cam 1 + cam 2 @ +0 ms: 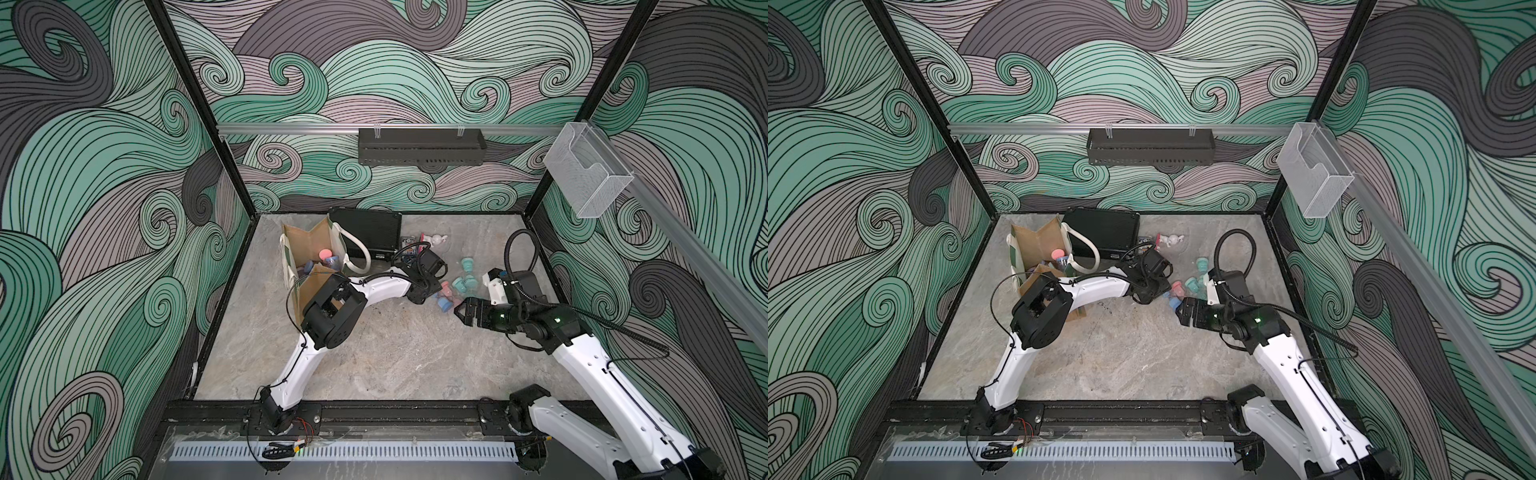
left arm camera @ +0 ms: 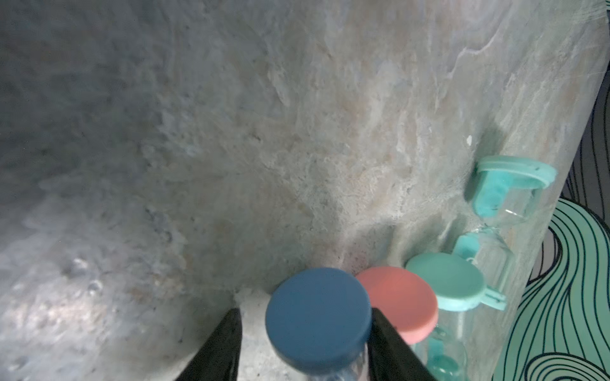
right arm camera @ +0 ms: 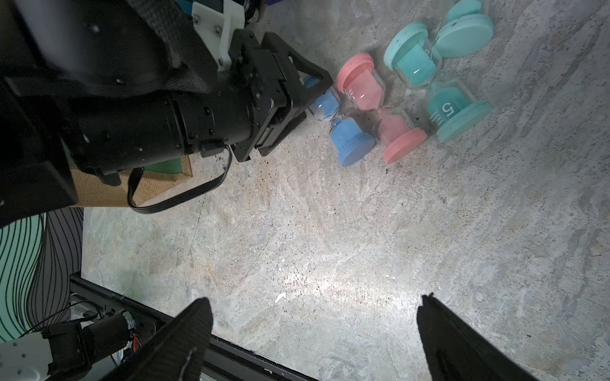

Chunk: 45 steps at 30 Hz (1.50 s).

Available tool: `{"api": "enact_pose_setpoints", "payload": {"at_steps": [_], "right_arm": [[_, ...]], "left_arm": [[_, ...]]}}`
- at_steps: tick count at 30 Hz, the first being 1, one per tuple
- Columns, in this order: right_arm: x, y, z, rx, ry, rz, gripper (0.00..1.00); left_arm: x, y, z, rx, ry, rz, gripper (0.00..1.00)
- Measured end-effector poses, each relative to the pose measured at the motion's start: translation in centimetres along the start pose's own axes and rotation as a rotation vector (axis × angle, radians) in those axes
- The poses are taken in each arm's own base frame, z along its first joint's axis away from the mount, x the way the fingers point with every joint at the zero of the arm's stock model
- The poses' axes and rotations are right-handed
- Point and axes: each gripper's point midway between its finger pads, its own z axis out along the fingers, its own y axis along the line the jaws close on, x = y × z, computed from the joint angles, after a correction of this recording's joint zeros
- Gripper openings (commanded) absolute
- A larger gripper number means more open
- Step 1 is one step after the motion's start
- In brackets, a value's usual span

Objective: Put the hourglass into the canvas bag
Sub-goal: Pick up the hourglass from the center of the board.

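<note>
My left fingers [image 2: 224,346] straddle the blue hourglass [image 2: 318,316], spread, not pinching. The pink hourglass [image 2: 401,297] crowds just beside it, teal hourglasses [image 2: 444,280] beyond. My right fingers [image 3: 185,336] hang spread wide.

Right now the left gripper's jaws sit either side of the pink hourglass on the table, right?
No, the left gripper straddles the blue hourglass on the table; the pink hourglass lies outside its jaws. The left wrist view shows it.
</note>
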Motion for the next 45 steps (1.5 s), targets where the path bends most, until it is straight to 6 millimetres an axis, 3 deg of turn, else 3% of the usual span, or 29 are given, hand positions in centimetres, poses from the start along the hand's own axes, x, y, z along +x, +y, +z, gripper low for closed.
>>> {"api": "enact_pose_setpoints", "payload": {"at_steps": [19, 26, 29, 35, 45], "right_arm": [[-0.2, 0.5, -0.3, -0.03, -0.008, 0.001, 1.0], [-0.3, 0.9, -0.5, -0.051, -0.017, -0.004, 1.0], [-0.7, 1.2, -1.0, -0.061, -0.038, -0.01, 1.0], [-2.0, 2.5, -2.5, -0.102, -0.093, -0.027, 1.0], [-3.0, 5.3, -2.6, -0.196, -0.093, -0.074, 1.0]], "left_arm": [[-0.2, -0.3, 0.6, -0.045, -0.063, -0.002, 0.37], [-1.0, 0.4, -0.7, -0.065, -0.111, 0.036, 0.26], [-1.6, 0.4, -2.3, -0.063, -0.142, 0.071, 0.24], [-4.1, -2.0, -8.1, 0.003, -0.253, 0.163, 0.21], [-9.1, -5.1, -21.8, 0.074, -0.543, 0.433, 0.21]]}}
